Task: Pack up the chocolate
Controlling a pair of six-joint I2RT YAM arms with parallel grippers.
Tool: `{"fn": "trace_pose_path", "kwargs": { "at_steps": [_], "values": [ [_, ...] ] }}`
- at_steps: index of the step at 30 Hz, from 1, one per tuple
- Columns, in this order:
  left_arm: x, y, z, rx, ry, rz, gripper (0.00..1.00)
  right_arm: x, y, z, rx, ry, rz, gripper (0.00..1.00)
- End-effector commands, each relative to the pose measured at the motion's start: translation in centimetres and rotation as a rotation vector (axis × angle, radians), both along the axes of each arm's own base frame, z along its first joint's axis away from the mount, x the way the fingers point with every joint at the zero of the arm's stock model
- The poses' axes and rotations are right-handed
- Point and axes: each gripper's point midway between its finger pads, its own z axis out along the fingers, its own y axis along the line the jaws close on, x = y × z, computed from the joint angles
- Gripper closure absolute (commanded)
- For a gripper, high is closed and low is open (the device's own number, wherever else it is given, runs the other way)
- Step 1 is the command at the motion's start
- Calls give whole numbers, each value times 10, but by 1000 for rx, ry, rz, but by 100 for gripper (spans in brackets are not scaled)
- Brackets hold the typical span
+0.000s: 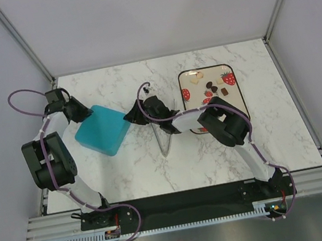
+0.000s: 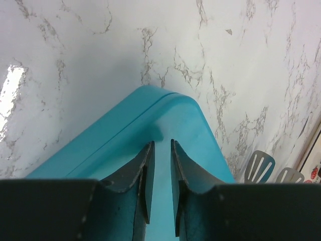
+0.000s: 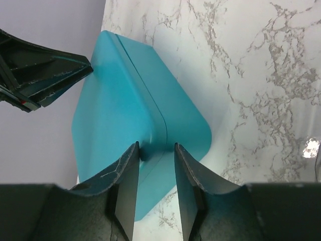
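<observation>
The chocolate [image 1: 209, 91], several brown and cream pieces, lies on a strawberry-print tray [image 1: 183, 91] at the back right. A closed teal box [image 1: 103, 130] sits left of centre; it also shows in the left wrist view [image 2: 175, 120] and the right wrist view [image 3: 120, 100]. My left gripper [image 1: 83, 113] rests over the box's far-left edge, its jaws [image 2: 161, 144] a narrow gap apart and empty. My right gripper [image 1: 129, 117] is open at the box's right corner, its jaws [image 3: 156, 146] on either side of the lid seam, holding nothing. The left gripper also shows in the right wrist view [image 3: 50, 70].
Silver tongs [image 1: 165, 137] lie on the marble table between the box and the tray, their slotted ends in the left wrist view [image 2: 260, 165]. The right arm stretches over them. Frame posts stand at the back corners.
</observation>
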Motion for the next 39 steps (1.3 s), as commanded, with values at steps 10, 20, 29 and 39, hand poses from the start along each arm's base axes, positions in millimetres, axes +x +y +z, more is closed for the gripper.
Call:
{"fn": "trace_pose_path", "kwargs": {
  "at_steps": [10,20,29,39],
  "values": [
    [-14,-10,-37,18,115,-58,73,4,-23,17,-182,-6,88,55],
    [-16,-17,-42,12,132,-61,73,19,40,54,-69,-70,253,96],
    [-25,-14,-55,16,182,-27,73,3,56,-57,-93,154,278,98],
    [-5,-13,-6,17,94,-26,73,9,52,-10,-108,53,273,97]
  ]
}}
